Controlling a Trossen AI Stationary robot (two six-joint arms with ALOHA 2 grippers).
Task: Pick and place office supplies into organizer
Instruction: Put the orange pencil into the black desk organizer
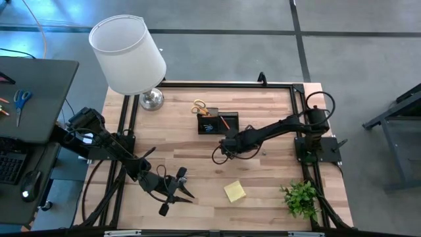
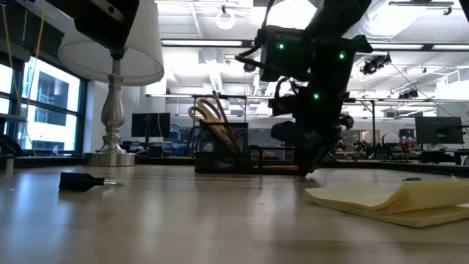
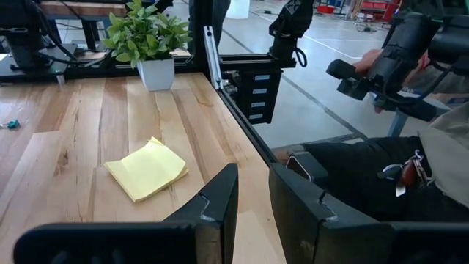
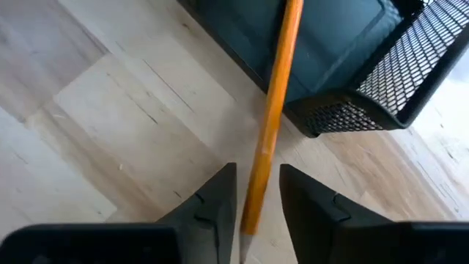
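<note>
**A:** Start from the left. What's there?

**B:** The white-shaded lamp stands at the far left corner of the table. Nearer us, the left gripper waits raised well above the table. Its fingers stand a little apart with nothing between them. A small dark item lies on the wood on that side; I can't make out what it is.

**B:** Next comes the organizer, towards the back, about mid-table. The yellow-handled scissors already stand in one end of it, handles up, and a pen or two seem to be in with them.

**A:** And the right arm?

**B:** It reaches in from the right. The right gripper is just in front of the organizer, pointing down. An orange pencil runs between its fingers, its tip near the wood and its other end leaning over the mesh wall. The fingers sit close on either side, but I can't tell whether they actually pinch it.

**A:** So how far along?

**B:** Partway, I'd judge. Scissors in; pencil at the box, not yet inside. The yellow sticky-note pad lies on the table towards the front, well apart from the organizer. Further right, the green plant sits in the near corner, and a tiny blue thing lies out on the wood.
</note>
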